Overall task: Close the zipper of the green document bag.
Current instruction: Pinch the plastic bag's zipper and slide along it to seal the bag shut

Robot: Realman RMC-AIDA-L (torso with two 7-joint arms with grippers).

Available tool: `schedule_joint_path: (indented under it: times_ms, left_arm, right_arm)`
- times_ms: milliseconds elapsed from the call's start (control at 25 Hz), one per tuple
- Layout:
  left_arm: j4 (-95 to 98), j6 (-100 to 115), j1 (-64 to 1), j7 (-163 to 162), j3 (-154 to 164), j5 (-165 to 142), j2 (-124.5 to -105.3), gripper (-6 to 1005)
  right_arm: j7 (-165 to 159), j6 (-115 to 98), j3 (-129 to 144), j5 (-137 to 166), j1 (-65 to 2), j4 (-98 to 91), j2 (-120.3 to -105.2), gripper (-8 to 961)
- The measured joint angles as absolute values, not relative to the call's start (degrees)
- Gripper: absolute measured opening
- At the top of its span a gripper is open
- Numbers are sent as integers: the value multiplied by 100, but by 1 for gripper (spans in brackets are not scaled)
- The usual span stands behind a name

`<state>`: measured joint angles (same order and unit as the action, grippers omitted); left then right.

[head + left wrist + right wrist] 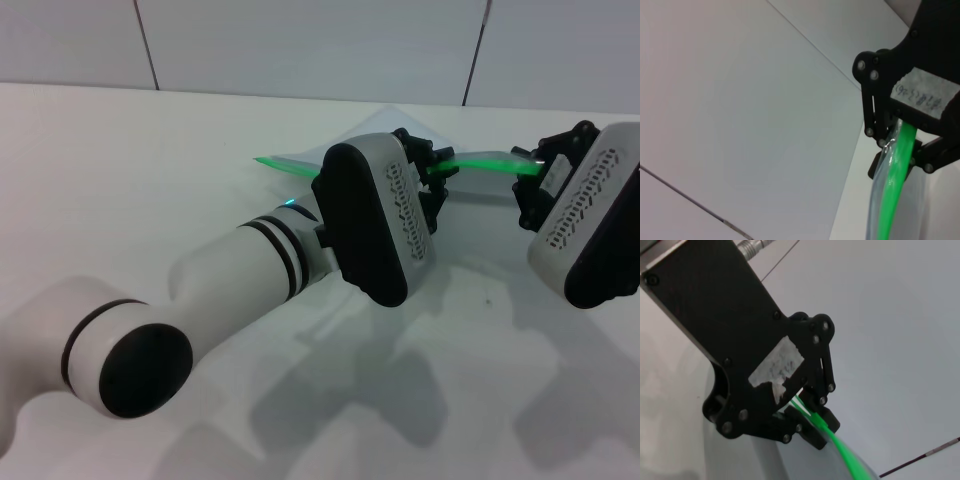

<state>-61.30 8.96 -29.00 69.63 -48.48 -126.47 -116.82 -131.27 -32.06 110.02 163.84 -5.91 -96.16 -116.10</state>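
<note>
The green document bag (372, 138) is a pale translucent pouch held off the white table behind my left wrist. Its zipper (488, 161) is a bright green strip along the top edge, and it reappears left of the wrist. My left gripper (432, 180) is shut on the strip near its middle. My right gripper (535, 172) is shut on the strip's right end. In the left wrist view the right gripper (900, 131) pinches the zipper (892, 190). In the right wrist view the left gripper (809, 409) clamps the zipper (847, 455). I cannot make out the slider.
The white table (120, 180) stretches to the left and front. A tiled wall (300, 40) stands close behind the bag. My left forearm (230, 280) lies across the middle of the table and hides part of the pouch.
</note>
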Motion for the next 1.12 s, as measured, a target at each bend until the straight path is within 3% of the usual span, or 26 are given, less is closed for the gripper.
schedule_joint_path:
  times_ms: [520, 840, 1120]
  left_arm:
    - [-6352, 896, -2773, 6991, -4772, -12647, -11677, 140]
    - [-6407, 1248, -2629, 7011, -4714, -12655, -11674, 232]
    - [-6346, 1407, -2636, 7014, -4635, -12656, -11670, 215]
  right_arm:
    - [-13146, -3205, 10897, 16391, -625, -9559, -11603, 104]
    - [-13148, -3211, 10852, 16392, -649, -9495, -11601, 107]
    - [-13149, -3196, 10894, 16392, -651, -9492, -11601, 110]
